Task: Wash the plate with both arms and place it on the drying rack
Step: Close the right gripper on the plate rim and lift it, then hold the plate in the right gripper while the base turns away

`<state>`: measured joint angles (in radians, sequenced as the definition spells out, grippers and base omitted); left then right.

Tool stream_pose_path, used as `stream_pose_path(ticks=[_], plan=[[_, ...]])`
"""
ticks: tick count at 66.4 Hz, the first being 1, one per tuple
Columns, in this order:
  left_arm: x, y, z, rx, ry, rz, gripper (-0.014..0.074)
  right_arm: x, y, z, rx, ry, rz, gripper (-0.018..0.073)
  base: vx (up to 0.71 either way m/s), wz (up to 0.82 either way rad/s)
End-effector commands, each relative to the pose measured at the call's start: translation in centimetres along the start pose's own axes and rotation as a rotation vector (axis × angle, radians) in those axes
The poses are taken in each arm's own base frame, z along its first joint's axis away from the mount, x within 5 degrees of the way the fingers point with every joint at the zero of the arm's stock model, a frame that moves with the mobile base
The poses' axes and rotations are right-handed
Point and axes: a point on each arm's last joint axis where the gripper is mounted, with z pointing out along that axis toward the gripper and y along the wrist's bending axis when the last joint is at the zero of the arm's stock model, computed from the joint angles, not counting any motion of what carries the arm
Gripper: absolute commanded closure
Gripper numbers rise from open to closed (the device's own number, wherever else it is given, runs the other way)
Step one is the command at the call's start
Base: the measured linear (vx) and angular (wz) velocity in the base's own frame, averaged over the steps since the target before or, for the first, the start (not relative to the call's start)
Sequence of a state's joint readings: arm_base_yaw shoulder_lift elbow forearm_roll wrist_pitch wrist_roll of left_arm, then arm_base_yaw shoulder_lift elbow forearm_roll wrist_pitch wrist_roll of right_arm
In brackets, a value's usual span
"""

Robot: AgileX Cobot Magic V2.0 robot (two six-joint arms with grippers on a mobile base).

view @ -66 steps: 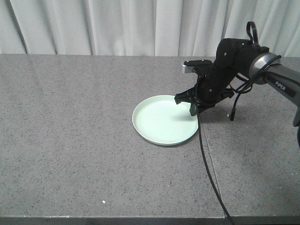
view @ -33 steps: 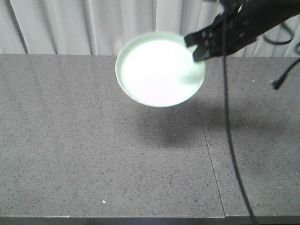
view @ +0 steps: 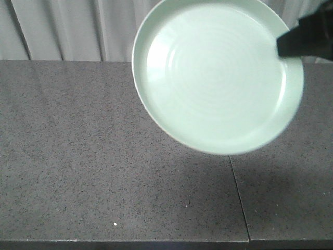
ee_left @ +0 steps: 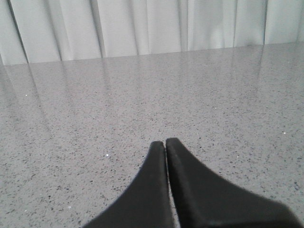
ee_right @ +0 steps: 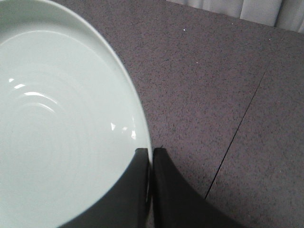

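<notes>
Two arms, yet your left gripper point(ee_left: 165, 145) hovers over the desk point(view: 78, 156), jaws pressed together and empty, so the plate point(view: 213, 78), tilted high above it, hangs solely from your right gripper point(ee_right: 151, 152), jaws pinching its rim, and could swivel or slip.

our left gripper point(ee_left: 165, 142) points forward and slightly down. its two black fingers are pressed flat against each other from tip to base, with nothing between them. our right gripper point(ee_right: 150, 152) is lifted up in the air, fingers pinched tight on the rim of the plate point(ee_right: 61, 133), one finger on the inner side of the rim and one on the outer. in the front view only one dark finger point(view: 304, 36) of it shows, reaching in from the right edge.
</notes>
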<state>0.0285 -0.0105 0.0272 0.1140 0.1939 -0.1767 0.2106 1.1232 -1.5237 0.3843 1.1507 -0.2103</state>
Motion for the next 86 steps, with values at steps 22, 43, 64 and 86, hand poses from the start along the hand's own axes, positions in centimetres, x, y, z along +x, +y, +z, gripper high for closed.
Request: stream_pose_path(ticks=[22,43,64,86], plan=[[-1.6,-0.2,-0.4,0.024,-0.113,-0.006,0.0603,15.4,2.4,-5.8,0.045,-0.216,0.111,0.0561,0.00,0.00],[-1.6,-0.2,-0.4,0.024,-0.113,-0.006,0.0603,22.2,1.8,-6.5,0.154,-0.267,0.196,0.0561,0.00,0.00],[-1.6,-0.2,-0.4,0.024,-0.113,-0.006,0.0603,22.7,2.2,-6.8,0.120,-0.272,0.204,0.0561,0.00,0.00],[-1.6,-0.2,-0.4,0.024,-0.113,-0.006,0.0603,22.8,2.3,-6.8,0.119,-0.256,0.205,0.0561,0.00,0.00]])
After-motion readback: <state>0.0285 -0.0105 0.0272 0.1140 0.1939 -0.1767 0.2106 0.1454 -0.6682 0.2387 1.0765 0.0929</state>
